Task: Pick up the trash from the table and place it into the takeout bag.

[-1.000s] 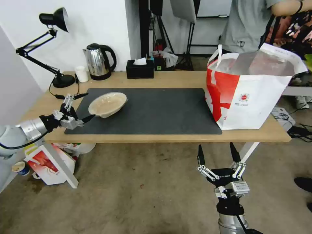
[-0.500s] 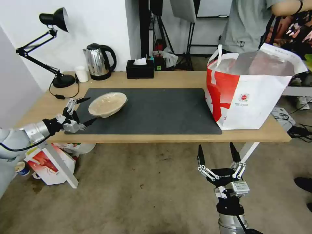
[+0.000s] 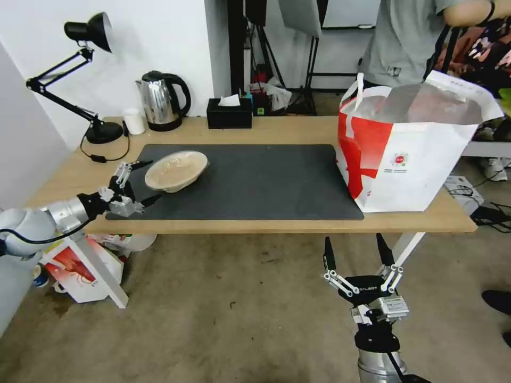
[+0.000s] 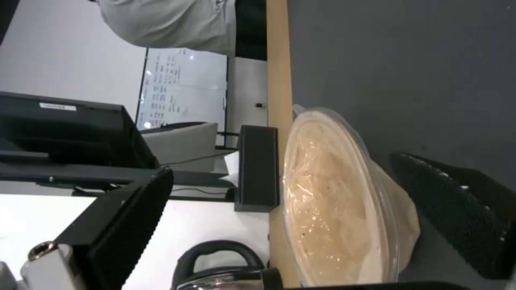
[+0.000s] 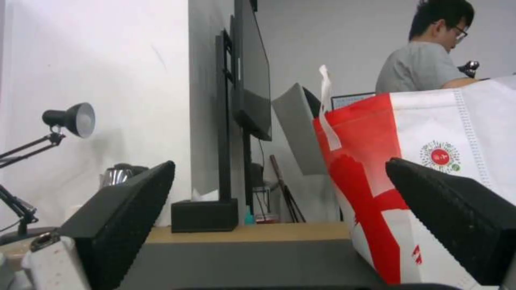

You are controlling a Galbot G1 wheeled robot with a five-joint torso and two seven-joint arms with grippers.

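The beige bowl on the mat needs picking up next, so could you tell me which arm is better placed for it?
Left. The left gripper is open right beside the beige bowl, fingers either side of its near end. The right gripper hangs open below the table edge.

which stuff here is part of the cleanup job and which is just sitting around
Job:
- beige bowl, on the mat
- takeout bag, at the table's right end
- table
- left tool, open beside the bowl
- right tool, open, below the table edge

Lying about:
- kettle
- tissue box
- lamp
- white cup
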